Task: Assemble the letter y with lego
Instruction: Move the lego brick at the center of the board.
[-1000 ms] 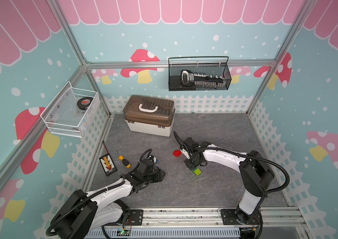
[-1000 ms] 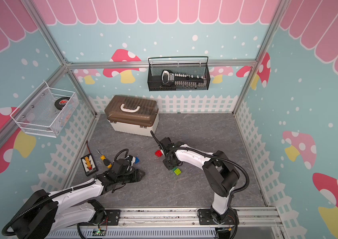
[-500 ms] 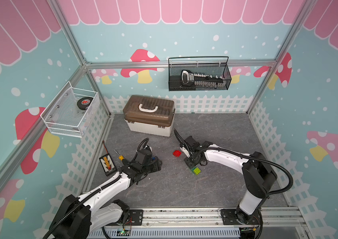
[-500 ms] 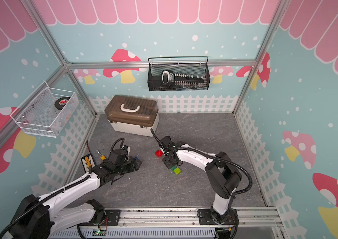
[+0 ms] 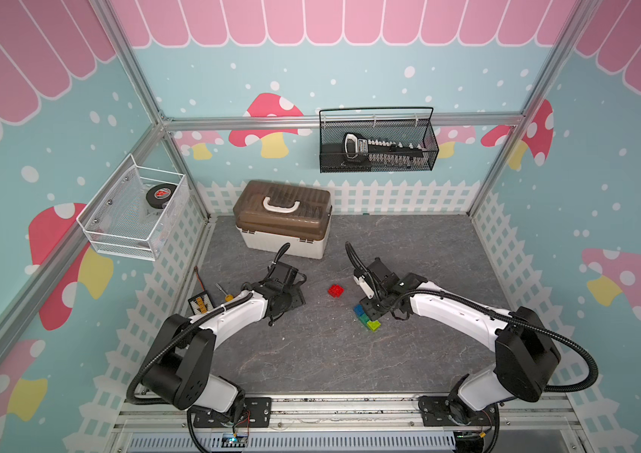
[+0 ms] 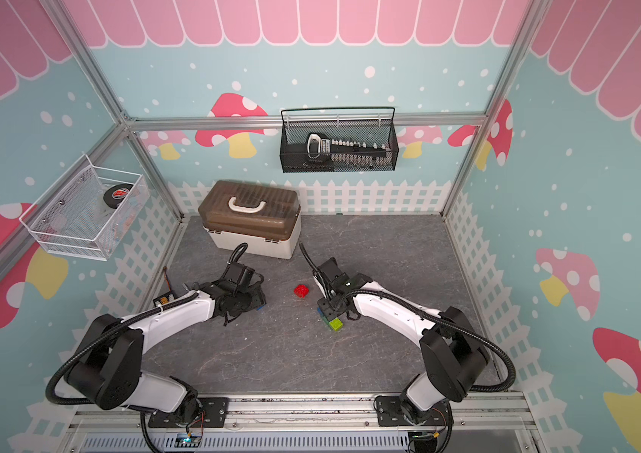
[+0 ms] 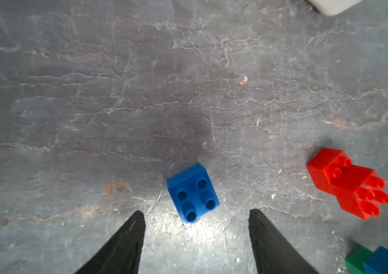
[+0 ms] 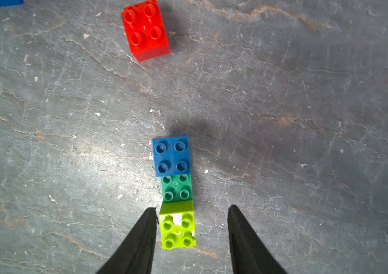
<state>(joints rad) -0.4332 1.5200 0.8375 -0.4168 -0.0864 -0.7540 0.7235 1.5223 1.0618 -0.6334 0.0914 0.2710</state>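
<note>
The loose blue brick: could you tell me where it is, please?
Left wrist view: the loose blue brick lies on the mat just ahead of the open left claw, untouched.

Clearances. We mark bare grey floor [image 5: 330, 353] between the two arms and on toward the near rail. The left gripper [image 7: 196, 212] stands spread, with free floor on either flank of the loose blue brick [image 7: 193, 193] just beyond its tips. The right gripper [image 8: 191, 208] straddles the lime end of the brick row [image 8: 176, 187]: one finger sits close against it and the other stands clear. The red bricks [image 5: 335, 290] lie between the arms, and the toolbox [image 5: 281, 219] closes the back.
</note>
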